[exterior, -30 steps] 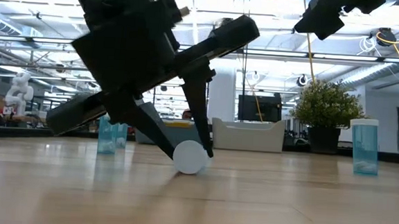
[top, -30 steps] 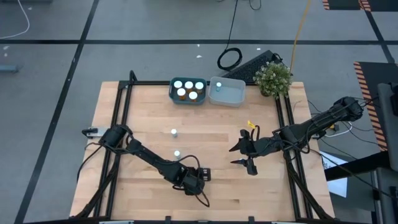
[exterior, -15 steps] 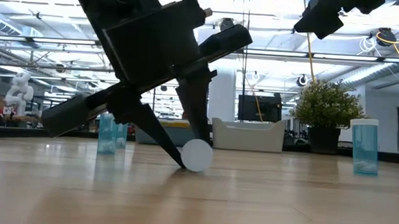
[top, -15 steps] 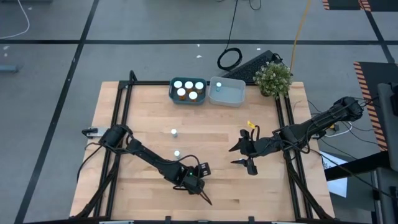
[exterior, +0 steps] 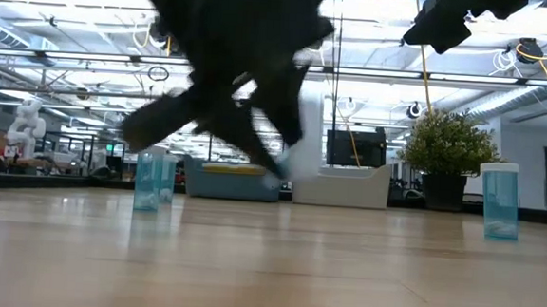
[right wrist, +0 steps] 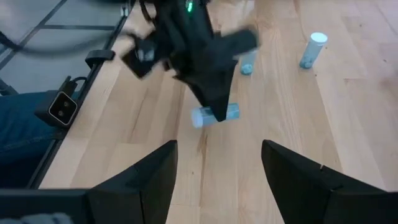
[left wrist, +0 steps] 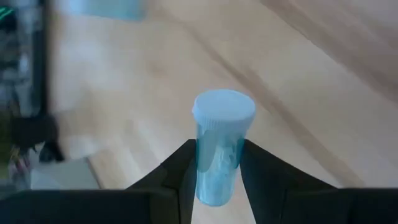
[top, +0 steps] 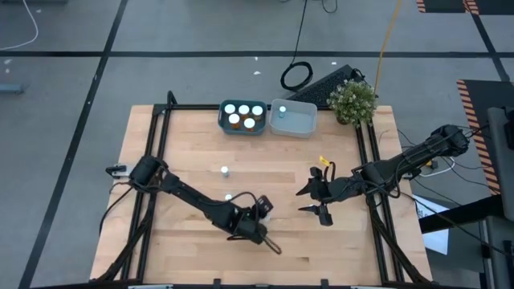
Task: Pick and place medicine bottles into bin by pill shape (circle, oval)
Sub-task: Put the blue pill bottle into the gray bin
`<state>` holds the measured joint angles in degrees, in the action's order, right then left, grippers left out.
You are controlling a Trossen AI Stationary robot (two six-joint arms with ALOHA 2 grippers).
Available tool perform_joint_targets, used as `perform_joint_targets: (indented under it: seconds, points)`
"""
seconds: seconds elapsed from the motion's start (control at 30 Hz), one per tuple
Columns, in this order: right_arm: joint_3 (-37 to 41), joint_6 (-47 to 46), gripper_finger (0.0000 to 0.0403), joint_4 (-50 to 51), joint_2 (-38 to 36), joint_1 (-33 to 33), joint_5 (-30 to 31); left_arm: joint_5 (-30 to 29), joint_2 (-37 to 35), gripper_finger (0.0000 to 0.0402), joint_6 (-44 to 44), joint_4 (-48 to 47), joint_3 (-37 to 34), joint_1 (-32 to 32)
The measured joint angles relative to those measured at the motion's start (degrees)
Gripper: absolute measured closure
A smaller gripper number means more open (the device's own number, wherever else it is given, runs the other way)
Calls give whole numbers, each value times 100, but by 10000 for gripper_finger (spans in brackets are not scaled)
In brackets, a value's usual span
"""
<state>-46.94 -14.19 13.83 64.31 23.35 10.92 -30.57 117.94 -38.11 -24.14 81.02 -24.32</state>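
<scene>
Pale-blue medicine bottle point(left wrist: 219, 155) with a white cap is clamped between the fingers of the left tool point(top: 259, 223), lifted off the wooden surface point(top: 185, 144) near its front middle. Right tool point(top: 315, 199) hovers with fingers spread, well right. Two more blue bottles point(top: 224, 171) stand farther back.

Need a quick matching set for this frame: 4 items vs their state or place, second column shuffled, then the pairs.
Column 1:
1. left tool
2. right tool
3. teal bin
4. clear bin

Column 2:
A. holds one pale-blue bottle
B. open, holding nothing, over the table's right side
C. shut on a pale-blue bottle
D. holds white-capped bottles

Pairs: 1-C, 2-B, 3-D, 4-A
</scene>
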Motion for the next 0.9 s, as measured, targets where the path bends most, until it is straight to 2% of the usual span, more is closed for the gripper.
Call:
perform_joint_targets:
  seconds: [0.23,0.43,0.7,0.9]
  points:
    - [7,-187,177,221,0,0,-1,7,-556,284,2100,380,8,307]
    - [56,-267,177,146,0,0,59,494,-1030,284,3217,504,8,476]
    - [330,-307,177,-18,-2,0,315,479,-1733,284,3978,625,13,486]
    - [613,-92,177,-986,0,0,444,478,-1859,284,4126,1062,-55,490]
